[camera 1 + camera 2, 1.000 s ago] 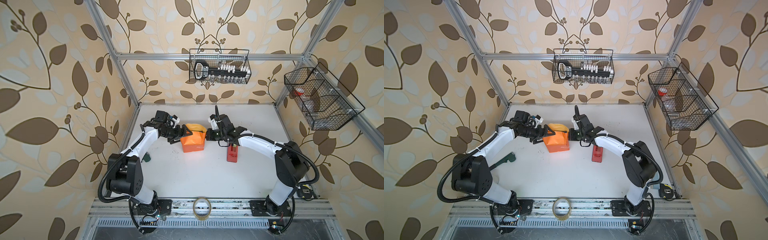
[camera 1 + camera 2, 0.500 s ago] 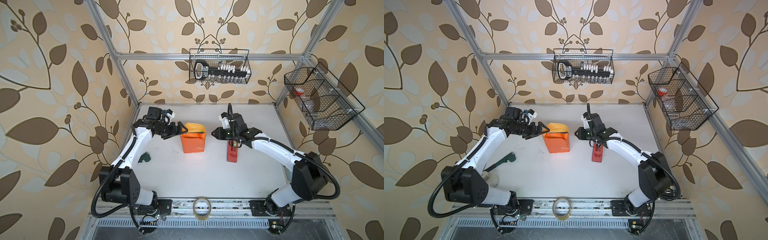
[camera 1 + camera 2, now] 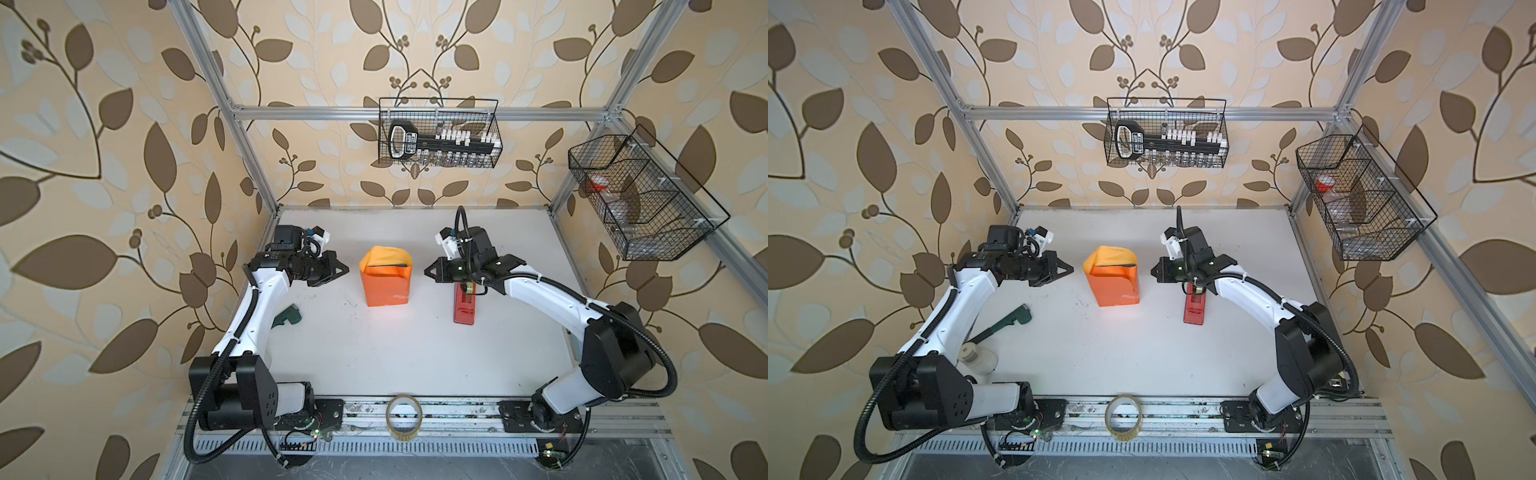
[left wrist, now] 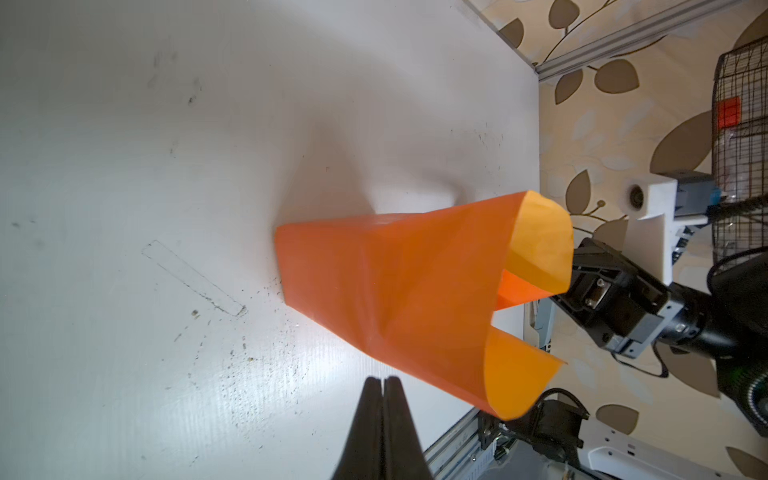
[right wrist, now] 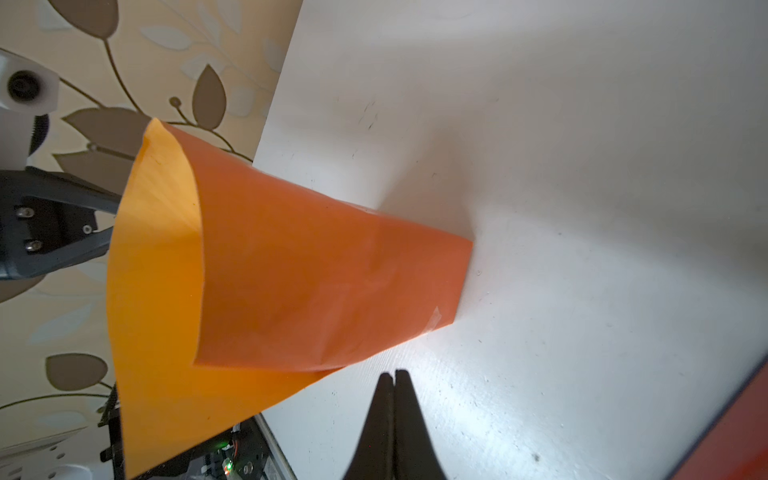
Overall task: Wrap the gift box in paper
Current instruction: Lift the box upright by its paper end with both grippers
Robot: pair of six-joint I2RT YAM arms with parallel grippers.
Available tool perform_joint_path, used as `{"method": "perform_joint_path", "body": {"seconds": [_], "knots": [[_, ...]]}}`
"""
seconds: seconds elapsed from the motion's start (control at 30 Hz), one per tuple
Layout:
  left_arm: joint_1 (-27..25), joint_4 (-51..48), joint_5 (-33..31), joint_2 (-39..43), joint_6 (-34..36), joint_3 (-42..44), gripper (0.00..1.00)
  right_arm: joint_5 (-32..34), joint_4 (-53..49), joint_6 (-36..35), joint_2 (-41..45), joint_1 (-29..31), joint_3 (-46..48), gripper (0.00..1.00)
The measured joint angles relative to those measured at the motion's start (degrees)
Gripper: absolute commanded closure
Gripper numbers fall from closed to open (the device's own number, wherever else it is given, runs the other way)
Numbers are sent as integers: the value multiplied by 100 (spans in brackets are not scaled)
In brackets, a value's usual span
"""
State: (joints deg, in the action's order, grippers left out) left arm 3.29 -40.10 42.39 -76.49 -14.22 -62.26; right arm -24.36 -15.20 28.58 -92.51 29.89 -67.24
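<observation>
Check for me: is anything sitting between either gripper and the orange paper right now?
Nothing visible. The left gripper and right gripper, both shut, flank the paper with only bare table in each gap. The red tape dispenser lies under the right arm, behind the gripper's tip, not in the path.

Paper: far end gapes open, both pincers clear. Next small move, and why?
Probably ease the left pincer to the paper's open far end and press a flap inward: that end stands unfolded, and the right pincer, also shut, touches nothing.
</observation>
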Motion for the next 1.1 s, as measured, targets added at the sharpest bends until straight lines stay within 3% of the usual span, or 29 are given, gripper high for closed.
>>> {"method": "perform_joint_path", "body": {"seconds": [0.63,1.1], "knots": [[-673,601,396,-448,-422,63,100,-223,2,-151,-387,315,-522,100],[-754,697,229,-551,-422,42,100,-177,-107,-297,-463,140,-612,100]]}}
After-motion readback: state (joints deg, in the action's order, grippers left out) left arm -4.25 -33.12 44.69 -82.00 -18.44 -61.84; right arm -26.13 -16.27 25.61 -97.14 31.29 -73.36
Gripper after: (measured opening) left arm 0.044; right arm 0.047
